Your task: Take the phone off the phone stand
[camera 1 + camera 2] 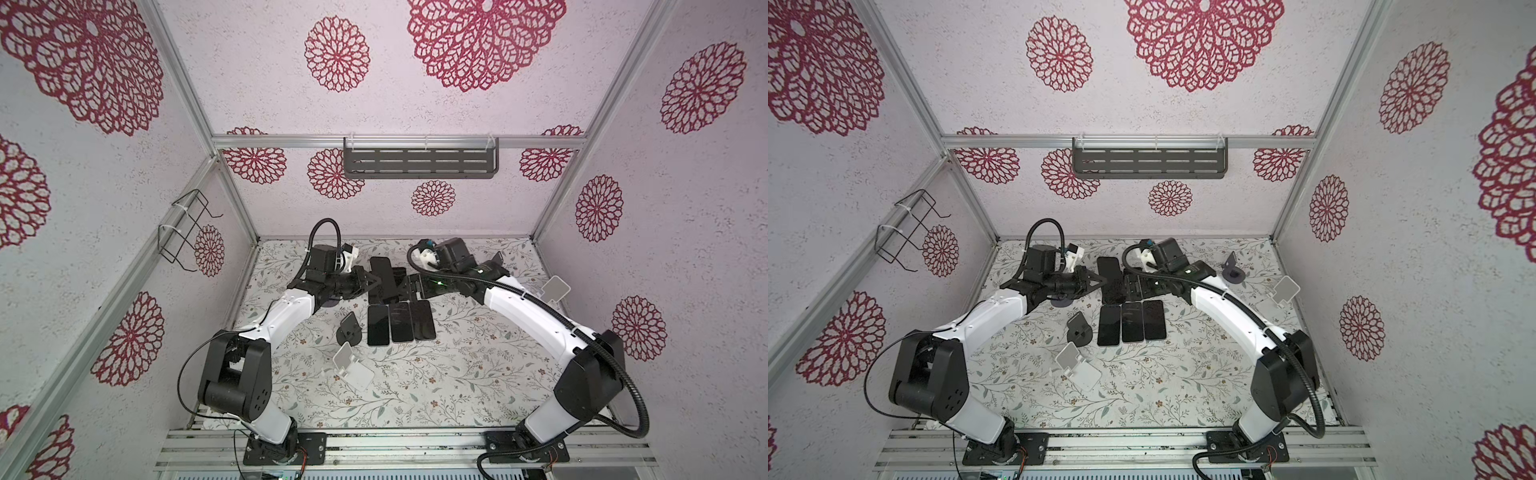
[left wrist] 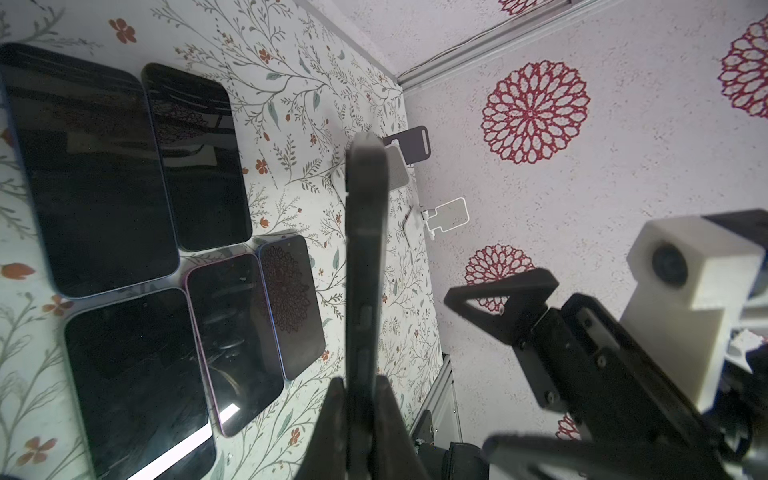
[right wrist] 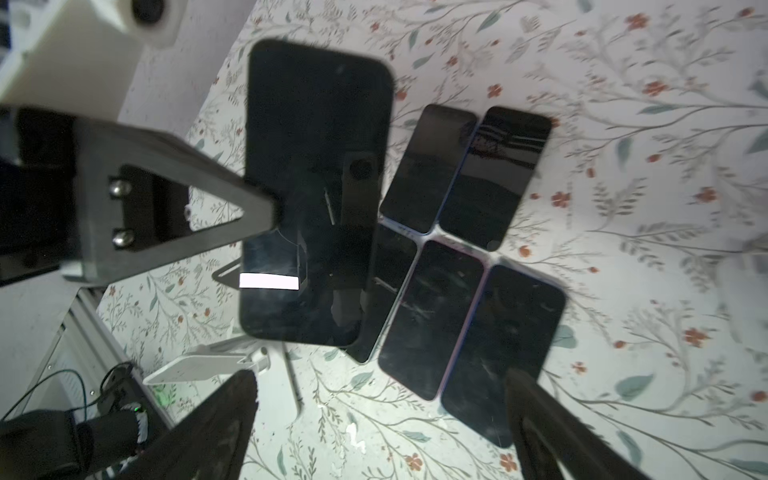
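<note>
The left pincer (image 2: 361, 386) is clamped shut on one side of the black phone (image 2: 365, 249), holding it in the air near the table's (image 1: 478, 374) far middle, above the flat phones (image 1: 401, 322) and clear of any stand. The right pincer (image 1: 415, 286) gapes wide and empty just beside it. To finish well, lower it level onto bare table, not onto a screen.

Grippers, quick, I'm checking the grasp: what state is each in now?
Left gripper: closed on the slim black glossy phone, held edge-on.
Right gripper: open, holding nothing.
</note>
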